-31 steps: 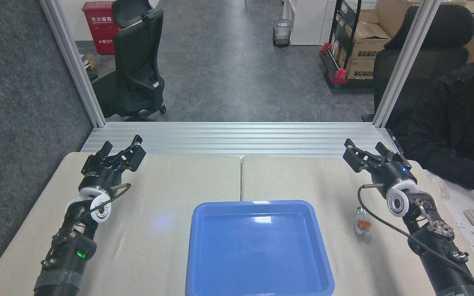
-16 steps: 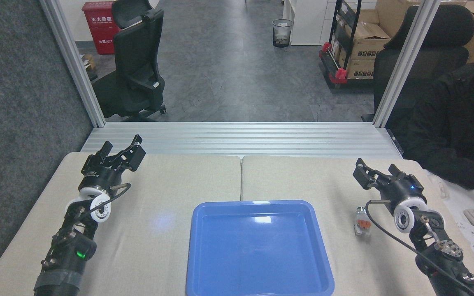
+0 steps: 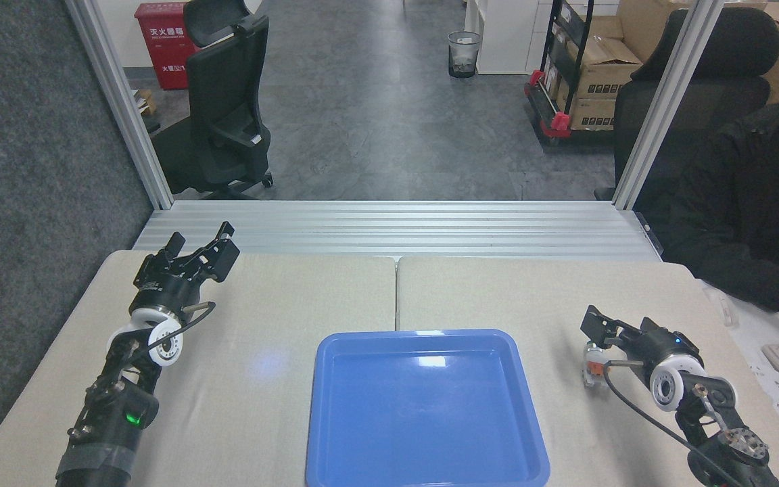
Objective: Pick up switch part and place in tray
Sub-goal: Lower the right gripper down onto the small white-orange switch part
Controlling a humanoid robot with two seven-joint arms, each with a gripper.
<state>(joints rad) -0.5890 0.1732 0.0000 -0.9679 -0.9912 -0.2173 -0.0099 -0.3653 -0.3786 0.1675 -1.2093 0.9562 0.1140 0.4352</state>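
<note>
hovering right gripper (image 3: 607,329), jaws spread, over switch part (image 3: 591,365) beside tray (image 3: 526,379) right rim; left gripper (image 3: 199,249) spread, idling near far-left table (image 3: 281,311) corner.

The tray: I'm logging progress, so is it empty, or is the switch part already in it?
Empty. The tray shows only bare blue floor; the switch part stands on the table outside its right rim, beside the right gripper.

One blue tray (image 3: 389,467), one switch part (image 3: 592,364), two grippers (image 3: 201,249) (image 3: 616,331), two office chairs (image 3: 224,101) (image 3: 694,95), one wastebasket (image 3: 464,54).
</note>
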